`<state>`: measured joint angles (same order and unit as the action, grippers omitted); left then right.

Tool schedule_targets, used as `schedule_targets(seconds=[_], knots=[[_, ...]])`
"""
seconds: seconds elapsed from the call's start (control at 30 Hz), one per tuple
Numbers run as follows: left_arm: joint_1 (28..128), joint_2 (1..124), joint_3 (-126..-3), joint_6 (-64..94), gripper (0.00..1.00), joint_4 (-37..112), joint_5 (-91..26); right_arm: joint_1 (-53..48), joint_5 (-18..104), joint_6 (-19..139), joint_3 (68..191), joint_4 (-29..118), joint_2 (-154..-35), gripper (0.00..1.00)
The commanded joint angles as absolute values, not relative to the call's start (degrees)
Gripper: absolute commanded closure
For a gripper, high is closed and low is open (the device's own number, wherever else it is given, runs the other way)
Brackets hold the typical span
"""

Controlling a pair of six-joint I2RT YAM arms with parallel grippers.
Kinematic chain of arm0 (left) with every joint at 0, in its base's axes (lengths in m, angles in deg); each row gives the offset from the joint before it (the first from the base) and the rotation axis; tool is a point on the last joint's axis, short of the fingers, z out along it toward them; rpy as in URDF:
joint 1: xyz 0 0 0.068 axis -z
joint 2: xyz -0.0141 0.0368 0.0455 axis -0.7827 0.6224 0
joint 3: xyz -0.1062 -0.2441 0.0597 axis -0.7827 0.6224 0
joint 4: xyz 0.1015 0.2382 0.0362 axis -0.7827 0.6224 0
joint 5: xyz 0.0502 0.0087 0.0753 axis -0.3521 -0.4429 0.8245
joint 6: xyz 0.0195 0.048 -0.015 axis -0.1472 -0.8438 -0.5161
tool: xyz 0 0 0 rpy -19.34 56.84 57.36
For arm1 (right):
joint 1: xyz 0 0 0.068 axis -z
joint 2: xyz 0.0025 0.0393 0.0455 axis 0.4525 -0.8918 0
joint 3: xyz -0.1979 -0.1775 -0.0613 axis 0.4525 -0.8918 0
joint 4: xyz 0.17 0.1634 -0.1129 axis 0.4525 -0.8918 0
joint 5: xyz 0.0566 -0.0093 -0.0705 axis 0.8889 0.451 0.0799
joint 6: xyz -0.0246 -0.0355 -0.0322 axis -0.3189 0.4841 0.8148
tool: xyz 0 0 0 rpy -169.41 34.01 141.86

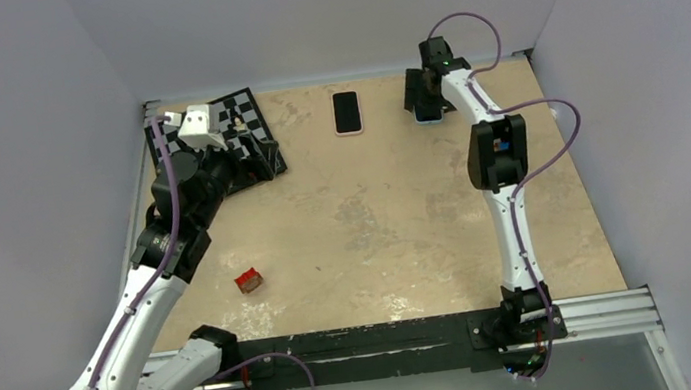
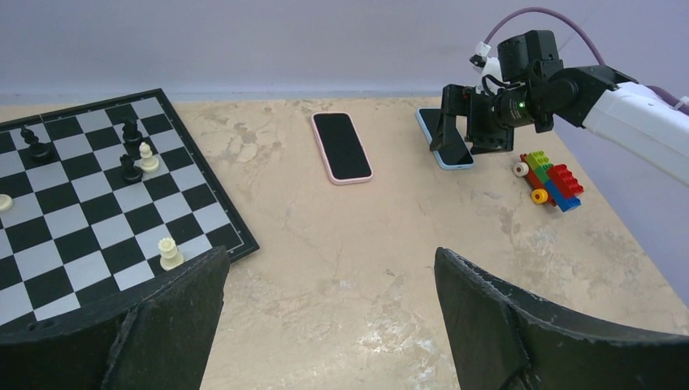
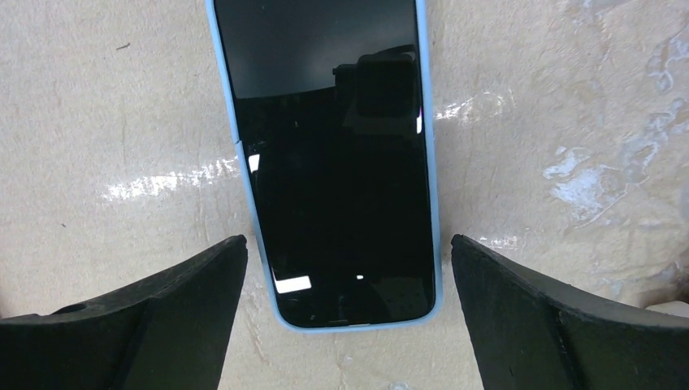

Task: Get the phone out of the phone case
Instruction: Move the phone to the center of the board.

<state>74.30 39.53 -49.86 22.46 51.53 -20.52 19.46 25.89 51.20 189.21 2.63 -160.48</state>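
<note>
Directly beneath right end effector point(image 3: 345, 244), jaws spread wide, lay blue-cased phone point(image 3: 329, 154), flat on surface point(image 1: 406, 227) far right, long axis running between jaws. Left end effector point(image 2: 329, 260), likewise spread, sat well apart by chessboard point(image 2: 81, 203).

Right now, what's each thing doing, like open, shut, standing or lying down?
blue phone: flat, screen up, in its case.
pink phone: flat, screen up, in its case.
right gripper: open, astride the blue phone.
left gripper: open, holding nothing.
chess pieces: upright on the board.
bricks: stuck together, lying flat.
</note>
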Motion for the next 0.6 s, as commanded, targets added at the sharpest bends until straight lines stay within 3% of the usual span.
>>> schedule_targets(seconds=[0.0, 0.13, 0.23, 0.47, 0.57], knots=[[74.2, 39.7, -52.6, 23.3, 0.0, 50.2, -21.3, 19.2, 27.3, 51.8, 192.7, 1.1, -161.8, 0.02], [74.2, 40.0, -52.7, 23.6, 0.0, 50.4, -21.5, 19.2, 25.6, 51.2, 193.3, 0.3, -162.1, 0.02], [74.2, 40.2, -52.8, 23.8, 0.0, 50.5, -21.8, 19.1, 25.2, 51.0, 193.8, -0.3, -162.5, 0.09], [74.2, 40.5, -52.8, 24.0, 0.01, 50.5, -21.8, 18.7, 25.9, 52.0, 191.6, 0.0, -161.2, 0.36], [74.2, 40.7, -52.8, 24.1, 0.01, 50.6, -21.8, 18.3, 28.4, 51.8, 185.3, 1.2, -156.0, 0.64]])
